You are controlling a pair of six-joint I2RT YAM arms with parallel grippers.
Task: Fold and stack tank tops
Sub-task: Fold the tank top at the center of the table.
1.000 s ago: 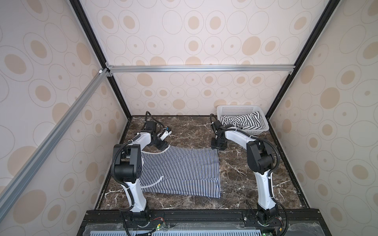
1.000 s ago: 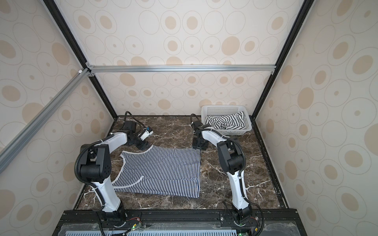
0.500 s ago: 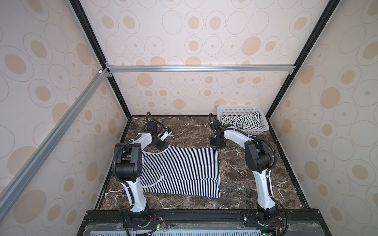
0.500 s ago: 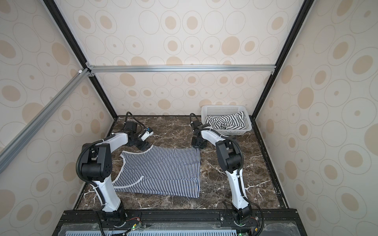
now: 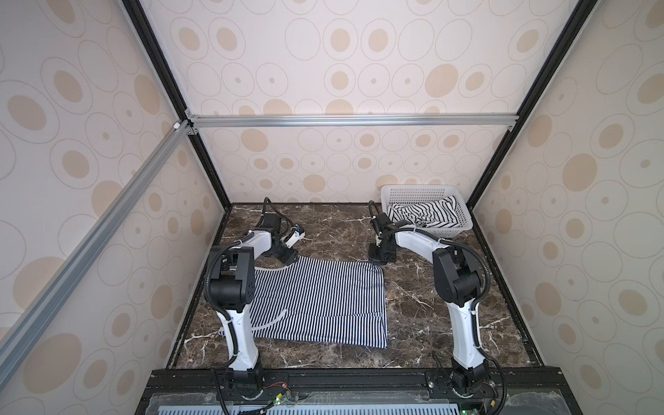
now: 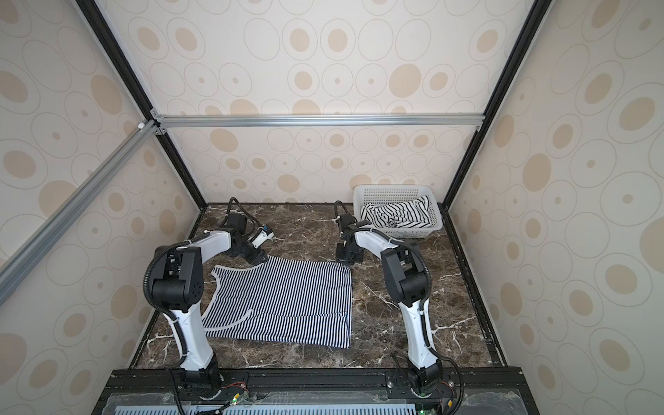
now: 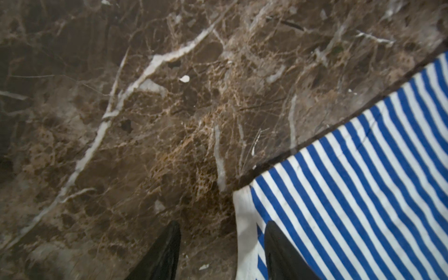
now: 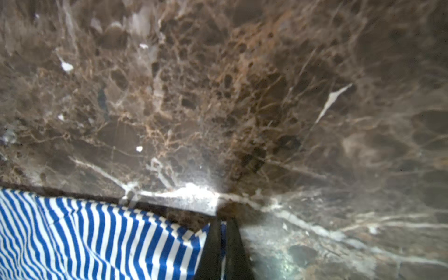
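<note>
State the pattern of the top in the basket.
Top: white, spaced black stripes; best in a top view.

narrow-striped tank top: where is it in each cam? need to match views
In both top views: narrow-striped top lies flat mid-table, between the two arms.
Left wrist: the top has its white-trimmed edge at the left arm's open jaws, one over cloth, one over bare table.
Right wrist: the top has a corner pinched in the right arm's shut jaws.
Shared landmark: brown marble table, white-veined, in every view.
</note>
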